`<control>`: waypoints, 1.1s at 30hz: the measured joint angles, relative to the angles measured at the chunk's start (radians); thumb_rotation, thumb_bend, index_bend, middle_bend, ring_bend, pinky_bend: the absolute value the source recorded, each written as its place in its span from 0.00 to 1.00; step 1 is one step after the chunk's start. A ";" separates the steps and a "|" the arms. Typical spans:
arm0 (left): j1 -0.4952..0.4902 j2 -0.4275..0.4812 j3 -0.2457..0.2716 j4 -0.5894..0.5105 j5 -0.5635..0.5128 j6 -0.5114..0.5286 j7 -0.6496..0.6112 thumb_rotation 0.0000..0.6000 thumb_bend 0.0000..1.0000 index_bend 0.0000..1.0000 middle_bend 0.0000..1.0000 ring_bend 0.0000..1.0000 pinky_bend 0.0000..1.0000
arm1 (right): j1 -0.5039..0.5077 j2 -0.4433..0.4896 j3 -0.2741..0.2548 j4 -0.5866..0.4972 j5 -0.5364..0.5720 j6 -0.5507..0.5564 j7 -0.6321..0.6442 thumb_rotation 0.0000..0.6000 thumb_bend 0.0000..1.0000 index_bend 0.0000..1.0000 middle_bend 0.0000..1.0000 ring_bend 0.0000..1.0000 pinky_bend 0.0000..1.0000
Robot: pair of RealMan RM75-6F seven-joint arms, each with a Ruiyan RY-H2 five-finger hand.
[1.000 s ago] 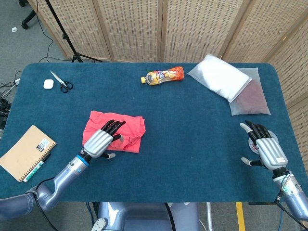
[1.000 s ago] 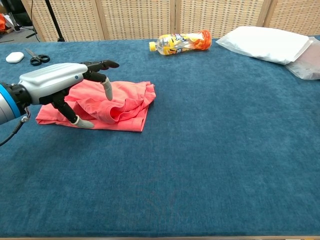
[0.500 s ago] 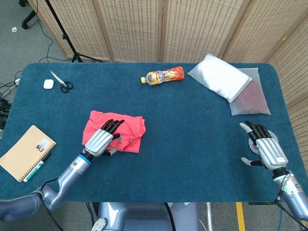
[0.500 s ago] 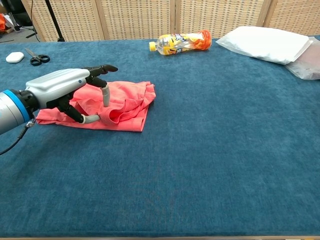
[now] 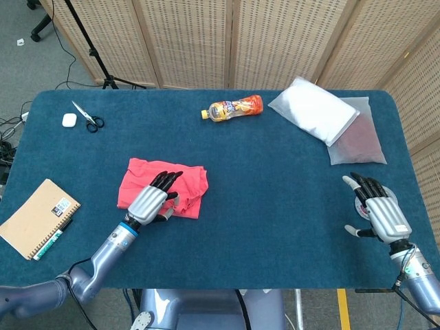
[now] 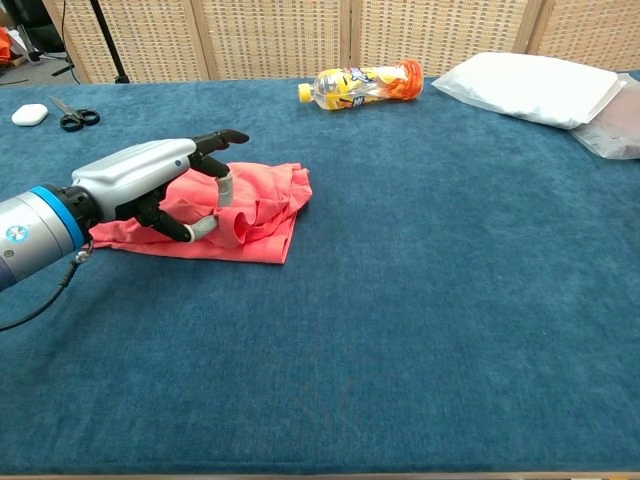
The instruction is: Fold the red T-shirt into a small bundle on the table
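Note:
The red T-shirt [image 5: 187,180] [image 6: 265,205] lies crumpled and partly folded on the blue table [image 5: 275,206], left of centre. My left hand [image 5: 150,201] [image 6: 150,180] rests on its near-left part. The fingers reach out over the cloth and stay apart, while the thumb touches a raised fold near the front edge. No cloth is plainly gripped. Near the right table edge my right hand [image 5: 380,213] lies open, fingers spread, over a small round object that it partly hides. Only the head view shows that hand.
An orange drink bottle [image 5: 234,108] [image 6: 362,82] lies at the back centre. A white bag [image 5: 313,110] [image 6: 535,85] and a clear pouch [image 5: 357,141] sit back right. Scissors [image 5: 88,118] and a white case [image 5: 68,120] are back left, a notebook [image 5: 36,218] front left.
My left hand has slid right and forward over the shirt, its thumb and fingers drawing closer around a fold. The cloth under it has bunched slightly. The right hand has not moved.

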 measured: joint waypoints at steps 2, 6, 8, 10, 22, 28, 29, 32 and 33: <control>0.005 -0.006 -0.007 -0.016 -0.012 0.003 0.011 1.00 0.60 0.73 0.00 0.00 0.00 | 0.000 0.000 0.000 0.000 0.000 0.000 0.000 1.00 0.18 0.00 0.00 0.00 0.00; 0.020 -0.014 -0.027 -0.068 -0.049 0.014 0.053 1.00 0.62 0.73 0.00 0.00 0.00 | 0.000 0.000 0.000 0.001 0.000 0.000 0.002 1.00 0.18 0.00 0.00 0.00 0.00; 0.028 -0.017 -0.037 -0.089 -0.067 0.023 0.070 1.00 0.63 0.73 0.00 0.00 0.00 | 0.000 0.000 0.000 0.001 0.000 0.000 0.002 1.00 0.18 0.00 0.00 0.00 0.00; 0.037 -0.021 -0.047 -0.107 -0.086 0.031 0.087 1.00 0.63 0.73 0.00 0.00 0.00 | 0.000 0.000 -0.001 0.001 -0.001 0.000 0.003 1.00 0.18 0.00 0.00 0.00 0.00; 0.056 -0.038 -0.045 -0.139 -0.142 0.001 0.145 1.00 0.63 0.73 0.00 0.00 0.00 | 0.000 0.000 -0.002 0.000 -0.002 0.000 0.001 1.00 0.18 0.00 0.00 0.00 0.00; 0.057 -0.071 -0.033 -0.113 -0.166 -0.037 0.167 1.00 0.62 0.73 0.00 0.00 0.00 | 0.001 0.001 -0.001 0.000 0.001 -0.002 0.000 1.00 0.18 0.00 0.00 0.00 0.00; 0.058 -0.075 -0.032 -0.109 -0.168 -0.040 0.165 1.00 0.62 0.73 0.00 0.00 0.00 | 0.001 0.001 -0.001 0.001 0.001 -0.003 0.000 1.00 0.18 0.00 0.00 0.00 0.00; 0.059 -0.082 -0.030 -0.100 -0.173 -0.053 0.152 1.00 0.58 0.73 0.00 0.00 0.00 | 0.002 0.000 -0.002 0.001 0.000 -0.005 0.001 1.00 0.18 0.00 0.00 0.00 0.00; 0.059 -0.084 -0.030 -0.096 -0.173 -0.057 0.147 1.00 0.55 0.72 0.00 0.00 0.00 | 0.002 0.000 -0.002 0.001 0.000 -0.006 0.001 1.00 0.18 0.00 0.00 0.00 0.00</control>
